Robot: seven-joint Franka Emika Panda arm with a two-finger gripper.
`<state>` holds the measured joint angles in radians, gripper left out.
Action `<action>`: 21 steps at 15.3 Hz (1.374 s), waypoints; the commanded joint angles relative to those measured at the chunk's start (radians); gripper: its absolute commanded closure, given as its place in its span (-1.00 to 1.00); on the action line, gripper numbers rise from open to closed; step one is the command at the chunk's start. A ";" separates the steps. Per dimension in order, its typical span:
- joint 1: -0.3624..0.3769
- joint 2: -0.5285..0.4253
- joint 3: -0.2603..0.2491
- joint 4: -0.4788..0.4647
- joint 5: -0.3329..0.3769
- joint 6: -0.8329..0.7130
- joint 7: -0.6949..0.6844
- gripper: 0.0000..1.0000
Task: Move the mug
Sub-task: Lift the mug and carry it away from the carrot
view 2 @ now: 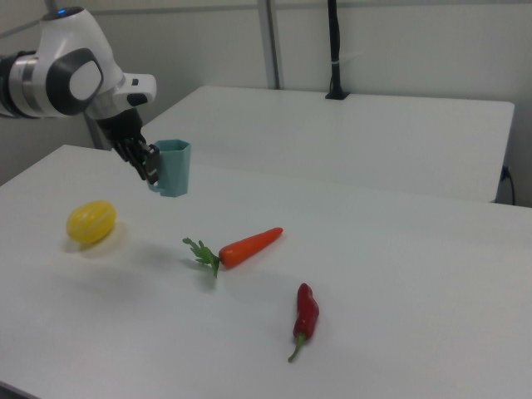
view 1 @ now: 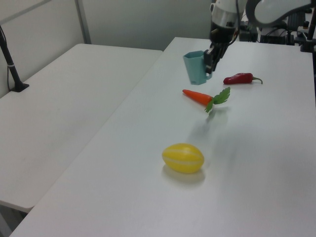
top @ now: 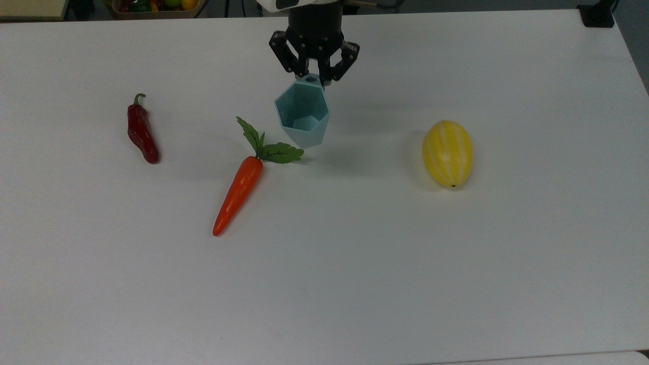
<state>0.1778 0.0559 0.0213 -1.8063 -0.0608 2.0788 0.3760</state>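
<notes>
In the top view, a toy carrot (top: 238, 190) lies nearest, left of center on the white table (top: 355, 279), tip toward the lower left, leaves toward the upper right. A yellow striped melon (top: 448, 153) sits at right, a red chili pepper (top: 141, 131) at left. Farther back, at upper center, the mug (top: 302, 113) hangs clear of the tabletop, its shadow falling beside the carrot leaves. Its long axis stands near upright, open mouth up, tapered base down, in the left view (view 1: 196, 67). The gripper (top: 315, 81) has its jaws pinched narrow on the mug's handle.
</notes>
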 commanded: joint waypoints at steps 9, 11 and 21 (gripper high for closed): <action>-0.086 -0.214 -0.011 -0.252 0.065 -0.257 -0.554 1.00; -0.086 -0.243 -0.011 -0.361 0.062 -0.157 -0.554 0.99; -0.124 -0.252 -0.011 -0.666 0.059 0.298 -0.548 0.99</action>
<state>0.0680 -0.1500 0.0146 -2.3772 -0.0147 2.2466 -0.1516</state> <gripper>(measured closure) 0.762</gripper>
